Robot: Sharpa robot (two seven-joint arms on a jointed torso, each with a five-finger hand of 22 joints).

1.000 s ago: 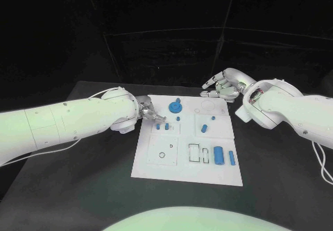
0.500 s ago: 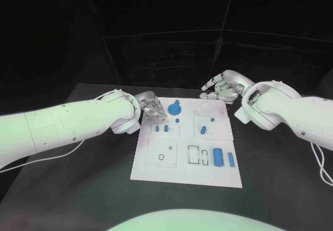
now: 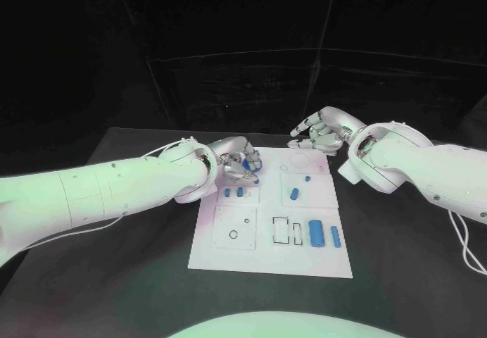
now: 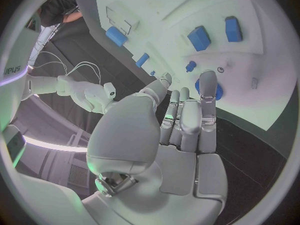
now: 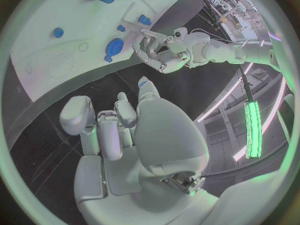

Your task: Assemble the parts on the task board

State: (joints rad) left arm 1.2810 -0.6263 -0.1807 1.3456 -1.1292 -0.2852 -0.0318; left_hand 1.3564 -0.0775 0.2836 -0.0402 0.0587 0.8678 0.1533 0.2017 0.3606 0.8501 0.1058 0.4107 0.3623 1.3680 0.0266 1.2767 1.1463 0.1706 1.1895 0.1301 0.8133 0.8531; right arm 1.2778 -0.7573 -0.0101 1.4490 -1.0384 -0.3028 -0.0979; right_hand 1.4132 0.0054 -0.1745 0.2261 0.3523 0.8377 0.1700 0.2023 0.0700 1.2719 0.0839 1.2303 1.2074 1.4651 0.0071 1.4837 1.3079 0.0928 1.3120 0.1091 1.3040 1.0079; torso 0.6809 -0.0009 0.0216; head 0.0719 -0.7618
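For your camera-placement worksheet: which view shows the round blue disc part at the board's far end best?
The right wrist view: the round blue disc part lies unobstructed. In the head view the left hand covers most of it; the left wrist view shows it behind a finger.

Two bulky white arms w/ thin white cables, ending in silver hands: left hand (image 3: 236, 159), right hand (image 3: 321, 131).

The left hand (image 3: 236, 160) is sliding in across the task board (image 3: 272, 248) from its left edge. A second ago it hung beside the board; half a second ago it was near the far corner. Now its fingers (image 4: 208, 87) reach over the round blue part (image 3: 250, 163), hiding most of it in the head view. The right hand (image 3: 321, 131) still hovers near the board's far edge, fingers apart, holding nothing.
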